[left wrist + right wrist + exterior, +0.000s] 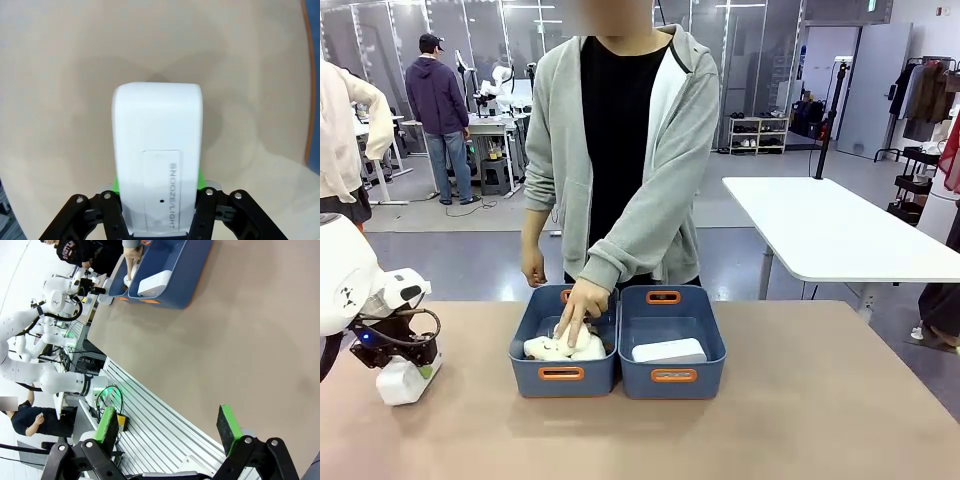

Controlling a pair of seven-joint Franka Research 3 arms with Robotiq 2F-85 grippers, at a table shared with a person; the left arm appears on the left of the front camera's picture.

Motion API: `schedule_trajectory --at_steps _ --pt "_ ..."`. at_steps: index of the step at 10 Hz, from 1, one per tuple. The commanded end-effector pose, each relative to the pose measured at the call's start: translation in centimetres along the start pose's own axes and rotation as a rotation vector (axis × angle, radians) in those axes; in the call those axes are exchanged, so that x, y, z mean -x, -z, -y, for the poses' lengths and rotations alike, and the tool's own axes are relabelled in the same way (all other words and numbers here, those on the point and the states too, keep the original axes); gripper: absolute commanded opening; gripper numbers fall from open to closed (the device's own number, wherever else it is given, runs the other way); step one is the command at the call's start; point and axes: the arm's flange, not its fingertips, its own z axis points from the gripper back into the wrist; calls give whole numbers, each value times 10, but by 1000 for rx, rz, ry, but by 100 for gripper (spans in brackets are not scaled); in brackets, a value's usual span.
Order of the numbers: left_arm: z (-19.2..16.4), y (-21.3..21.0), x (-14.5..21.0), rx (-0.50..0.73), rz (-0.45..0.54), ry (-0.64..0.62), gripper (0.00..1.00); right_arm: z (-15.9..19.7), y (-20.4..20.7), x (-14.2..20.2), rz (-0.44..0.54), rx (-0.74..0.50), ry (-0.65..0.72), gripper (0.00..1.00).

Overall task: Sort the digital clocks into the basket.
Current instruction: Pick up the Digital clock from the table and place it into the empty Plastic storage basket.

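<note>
Digital clock (157, 150) marked SNOOZE/LIGHT, clamped tight in my left gripper (157, 186); my right gripper (167, 427) wide open, empty.

My front camera sits at the robot's edge of the table (800, 430), facing across it to a person (620, 150) at the far side, with a blue basket (705, 382) and its twin tub (590, 386) midway. My left wrist camera looks down past the left gripper (157, 182), very near a white clock (156, 145) that the front view shows at its left edge. My right wrist camera, rolled sideways off the table's edge, looks across the tabletop and shares the basket and tub, far off.
</note>
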Motion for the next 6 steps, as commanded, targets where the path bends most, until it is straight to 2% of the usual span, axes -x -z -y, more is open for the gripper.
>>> schedule_trajectory --at_steps 1,2,4,5,6 --pt "-4 -18 1 20 -27 -5 14 -3 0 -1 4 -2 1 100" --pt "-15 -39 1 85 -32 28 6 -3 0 -1 4 -2 1 100" --pt "-72 -100 9 311 -12 -34 6 -3 0 -1 4 -2 1 100" --pt "-115 -129 31 481 -32 -15 6 -3 0 -1 4 -2 1 100" --pt "-146 -138 50 542 -63 106 6 -3 0 -1 4 -2 1 100"
